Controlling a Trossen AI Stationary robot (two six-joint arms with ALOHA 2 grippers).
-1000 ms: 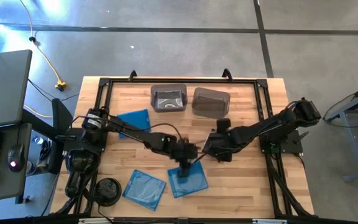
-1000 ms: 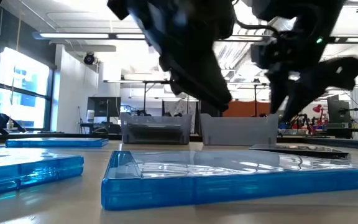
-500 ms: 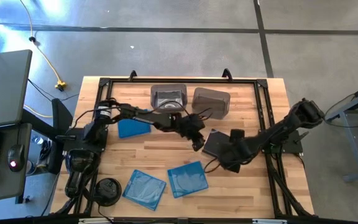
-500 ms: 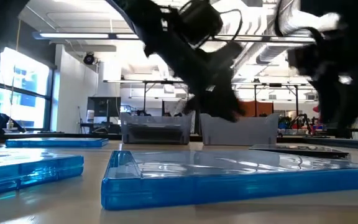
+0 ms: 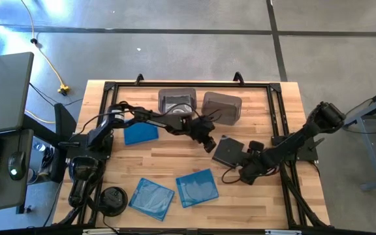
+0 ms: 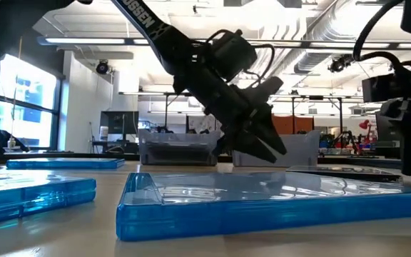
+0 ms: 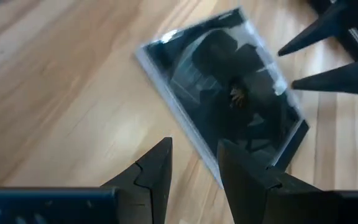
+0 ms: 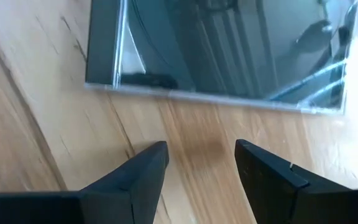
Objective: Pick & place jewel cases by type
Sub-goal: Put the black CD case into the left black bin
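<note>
A dark grey-black jewel case [image 5: 229, 151] lies flat on the wood, right of the table's middle; it also fills the left wrist view [image 7: 229, 106] and the right wrist view [image 8: 229, 50]. My left gripper [image 5: 211, 145] [image 7: 194, 168] is open just off the case's left edge. My right gripper [image 5: 235, 175] [image 8: 201, 162] is open just off its near edge, and neither touches it. Three translucent blue jewel cases lie flat: one at the left [image 5: 140, 132] and two by the near edge [image 5: 152, 198] [image 5: 196, 187].
Two smoky grey bins [image 5: 177, 102] [image 5: 221, 106] stand side by side at the far edge; the left one holds something pale. A round black disc-shaped object [image 5: 113, 199] sits at the near left corner. A black frame [image 5: 276, 104] runs around the table top.
My left gripper has left the blue case near the near edge, swung toward the far edge, then come down beside the dark case's left edge. My right gripper has drawn back from over the dark case toward the near right, uncovering it. The cases have stayed where they were.
</note>
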